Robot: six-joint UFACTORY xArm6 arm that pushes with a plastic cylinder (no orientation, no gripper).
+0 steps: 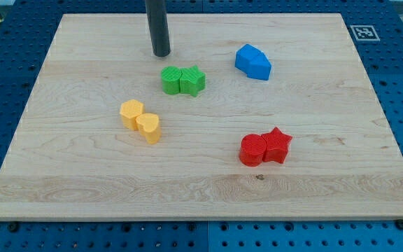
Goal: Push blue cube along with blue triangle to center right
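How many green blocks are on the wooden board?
2. A green cylinder-like block and a green star sit touching, side by side, near the view's top middle, just below and right of my tip. Nothing seems hidden.

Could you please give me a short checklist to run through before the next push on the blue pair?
1. Tip visible: ok, my tip rests on the board near the view's top.
2. Blue cube and blue triangle together: ok, they touch, though which is which is hard to tell.
3. Tip contact with blue pair: not ok, it stands apart, to their left in the view.
4. Path from tip to blues: ok, the green blocks lie just below that line.
5. Way to centre right: ok, the red blocks sit lower.
6. Yellow blocks clear of it: ok.
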